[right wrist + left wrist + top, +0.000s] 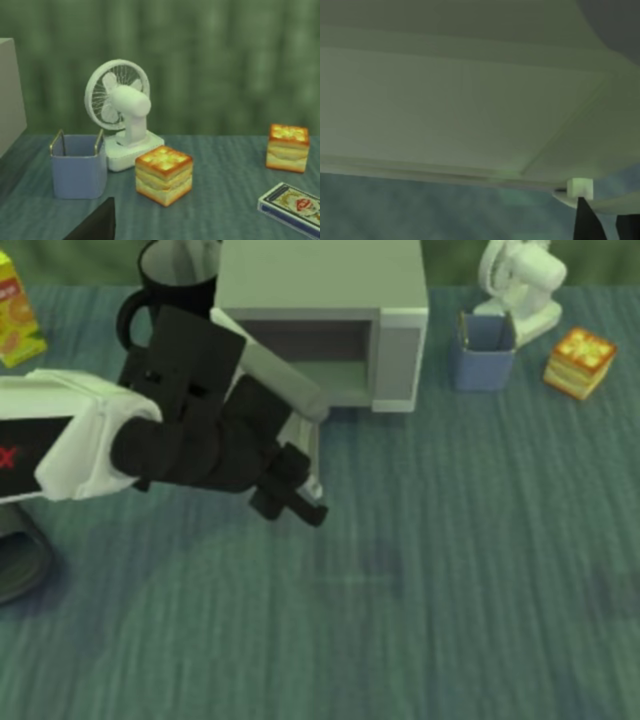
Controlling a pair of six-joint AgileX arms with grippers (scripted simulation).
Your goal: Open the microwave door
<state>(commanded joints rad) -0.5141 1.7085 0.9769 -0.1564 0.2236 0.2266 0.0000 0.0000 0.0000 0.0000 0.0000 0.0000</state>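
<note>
At the bench's far edge, near the middle, the microwave (320,290) stands with the microwave door (285,375) swung partly out, the cavity showing. The left hand (305,498) works at the door's free edge; whether its fingers are apart or clamped there cannot be told. The opening looks well under way, and the next move calls for carrying the edge farther round its hinge. The left wrist view shows mostly the door's pale panel close up. The right wrist view shows a fan (122,112) and cup (77,167); the right hand is unseen.
</note>
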